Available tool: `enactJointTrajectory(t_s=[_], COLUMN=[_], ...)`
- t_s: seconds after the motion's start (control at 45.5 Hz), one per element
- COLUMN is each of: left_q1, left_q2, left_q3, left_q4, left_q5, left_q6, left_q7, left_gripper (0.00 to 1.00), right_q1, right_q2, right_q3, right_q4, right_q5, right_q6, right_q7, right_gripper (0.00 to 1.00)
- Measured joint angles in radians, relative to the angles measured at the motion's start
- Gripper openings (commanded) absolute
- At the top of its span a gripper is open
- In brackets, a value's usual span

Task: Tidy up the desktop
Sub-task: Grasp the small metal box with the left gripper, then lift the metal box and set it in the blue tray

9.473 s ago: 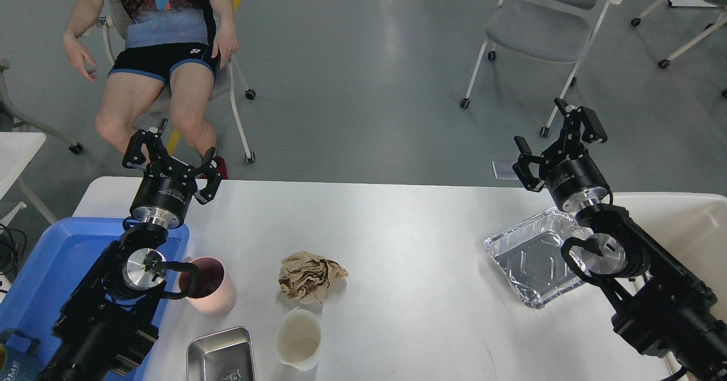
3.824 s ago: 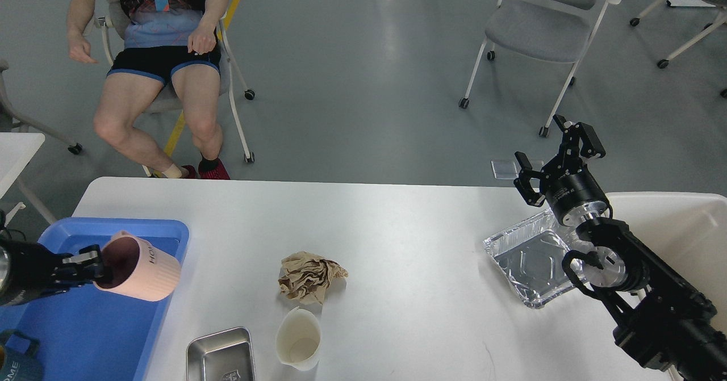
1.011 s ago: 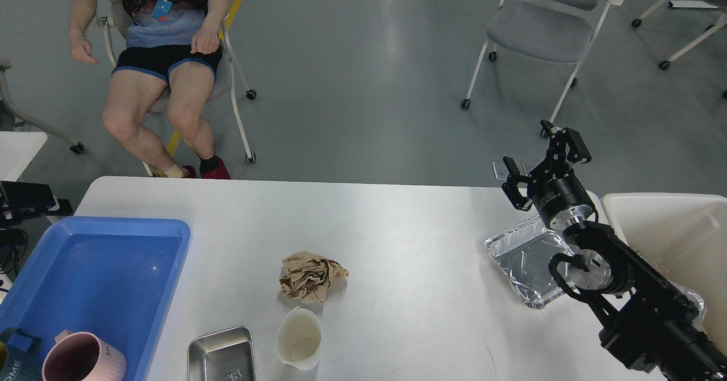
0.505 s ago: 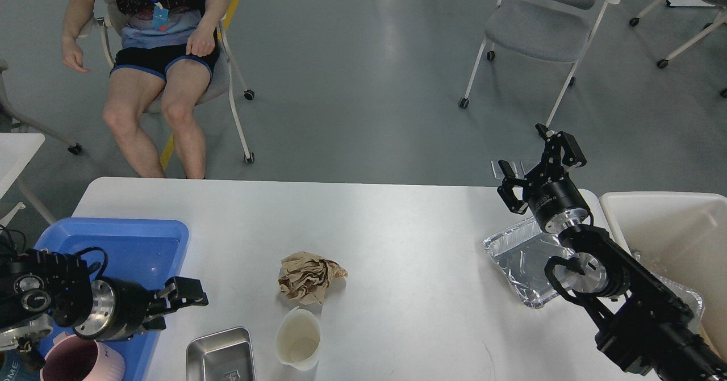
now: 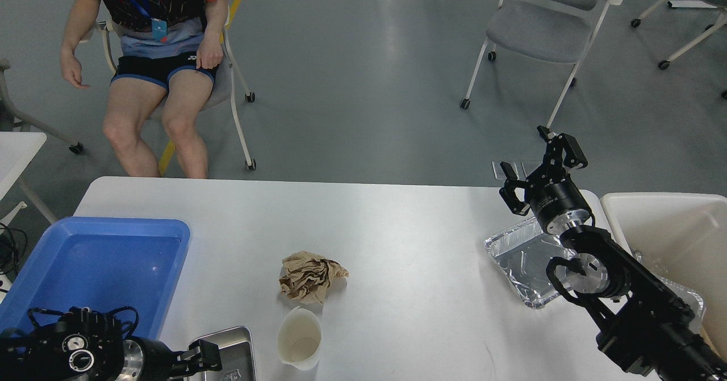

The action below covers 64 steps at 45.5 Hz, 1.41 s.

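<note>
The white desktop [image 5: 397,227] carries a crumpled brown paper ball [image 5: 311,277], a white cup [image 5: 299,338], a small steel tray [image 5: 230,354] at the front edge, and a foil tray [image 5: 519,262] on the right. My left gripper [image 5: 205,360] comes in low at the bottom left. It is over the steel tray's left rim, looks open and holds nothing. My right gripper [image 5: 538,170] is open and empty. It is raised over the table's far right edge, just beyond the foil tray.
A blue plastic tray [image 5: 96,262] sits at the left of the table. A cream bin [image 5: 664,227] with foil inside stands at the right edge. A seated person [image 5: 153,57] and a grey chair [image 5: 539,23] are beyond the table.
</note>
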<state>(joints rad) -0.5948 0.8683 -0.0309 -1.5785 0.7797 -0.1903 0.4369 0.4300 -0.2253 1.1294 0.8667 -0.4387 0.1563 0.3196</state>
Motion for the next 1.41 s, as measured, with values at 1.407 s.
enactJointTrajectory(t_s=[1.407], left_q1=[-0.088], left_q2=[0.452], left_q3=[-0.718], left_q4=[-0.07], left_q5=[-0.187], left_q6=[-0.527], left_q7=[0.095], left_gripper=[0.0], right_q1=[0.009], right_q2=[-0.002], right_q3=[-0.027], right_q4=[-0.005], right_q5=[-0.002], right_q6=[-0.006], right_q7=[-0.001], right_gripper=[1.0])
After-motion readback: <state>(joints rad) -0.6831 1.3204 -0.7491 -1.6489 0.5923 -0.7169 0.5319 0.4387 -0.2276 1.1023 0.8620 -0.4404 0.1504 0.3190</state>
